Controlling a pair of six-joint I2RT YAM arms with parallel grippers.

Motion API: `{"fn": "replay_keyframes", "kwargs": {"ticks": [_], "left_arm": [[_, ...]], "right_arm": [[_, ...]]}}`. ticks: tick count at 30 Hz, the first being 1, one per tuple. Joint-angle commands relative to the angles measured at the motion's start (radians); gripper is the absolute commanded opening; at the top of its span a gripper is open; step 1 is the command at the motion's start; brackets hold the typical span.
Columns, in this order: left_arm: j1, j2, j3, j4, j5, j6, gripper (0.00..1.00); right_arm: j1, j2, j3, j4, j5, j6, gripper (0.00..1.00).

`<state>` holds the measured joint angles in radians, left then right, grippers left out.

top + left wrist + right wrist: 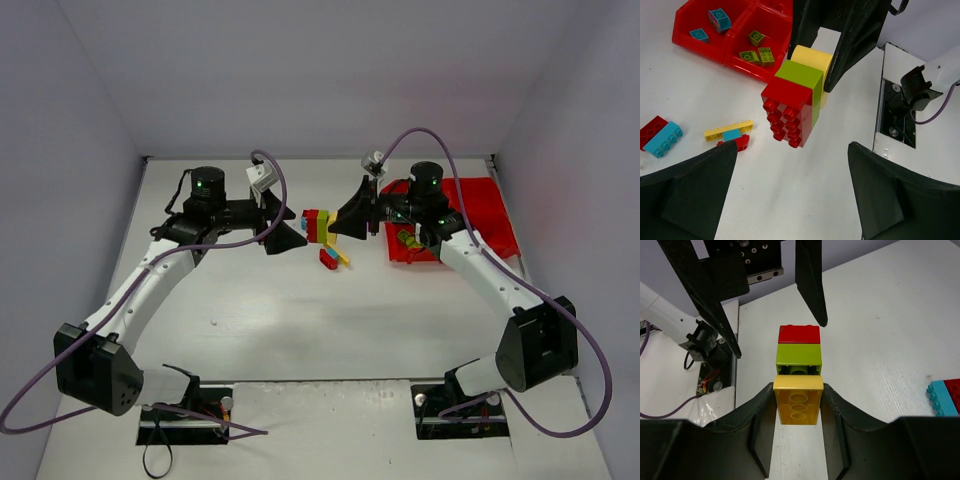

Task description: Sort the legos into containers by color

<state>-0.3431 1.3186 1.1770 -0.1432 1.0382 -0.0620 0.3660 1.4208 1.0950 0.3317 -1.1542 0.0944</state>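
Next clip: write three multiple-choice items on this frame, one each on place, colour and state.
1. Where is the stack? A in the tray; B between the two grippers; C by the left base.
2. Which brick does the right gripper clamp? A red; B green; C yellow.
3. The left gripper is: A open; B shut on the stack; C shut on nothing.
Answers: B, the top view shows it between both grippers; C, the right wrist view shows the yellow brick pressed on both sides; A, its fingers stand wide apart, off the stack.
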Motion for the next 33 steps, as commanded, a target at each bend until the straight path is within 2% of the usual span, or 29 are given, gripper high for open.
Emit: {"fn": "replay_keyframes", "kwargs": {"ticks": [1,5,21,33], "left_arm": [[-0.017,-0.021,0.059,0.066,0.066,0.037,0.85],[-0.036,-0.006,0.070,0.085,0.066,0.025,0.84],[-0.103,0.060,0.087,0.126,0.060,-0.007,0.69],[-0.103,0.082,0.085,0.194,0.091,-0.051,0.38]], "right_arm": [[-0.004,-0.011,0.060,0.053,-0.096,-0.032,0.00],[0.001,-0.005,0.068,0.053,-0.121,-0.030,0.00],[0.013,-0.014,0.066,0.055,-0.125,-0.035,0.00],[0.036,-0.005,0.063,0.053,-0.116,-0.047,0.00]]}}
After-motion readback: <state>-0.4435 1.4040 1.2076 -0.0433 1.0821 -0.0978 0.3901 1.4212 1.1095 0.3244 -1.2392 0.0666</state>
